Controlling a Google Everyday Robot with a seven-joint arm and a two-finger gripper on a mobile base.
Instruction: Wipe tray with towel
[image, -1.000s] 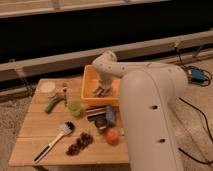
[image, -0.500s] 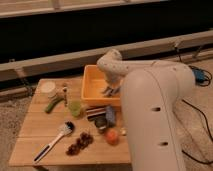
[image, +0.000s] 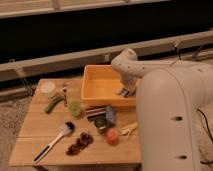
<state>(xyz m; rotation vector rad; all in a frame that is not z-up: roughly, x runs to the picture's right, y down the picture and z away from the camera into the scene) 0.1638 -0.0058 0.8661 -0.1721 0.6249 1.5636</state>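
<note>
A yellow tray stands at the back of the wooden table. My gripper reaches down into the right end of the tray, close to its right wall, with the white arm bulking large on the right. A small greyish patch under the gripper may be the towel, but it is mostly hidden by the gripper.
In front of the tray lie a dark packet with a blue box, an orange fruit, a yellow piece, a dark cluster and a white-handled brush. A green cup, a green vegetable and a white bowl sit left.
My gripper has slid from the middle of the tray toward its right end. The items on the table have not moved.
</note>
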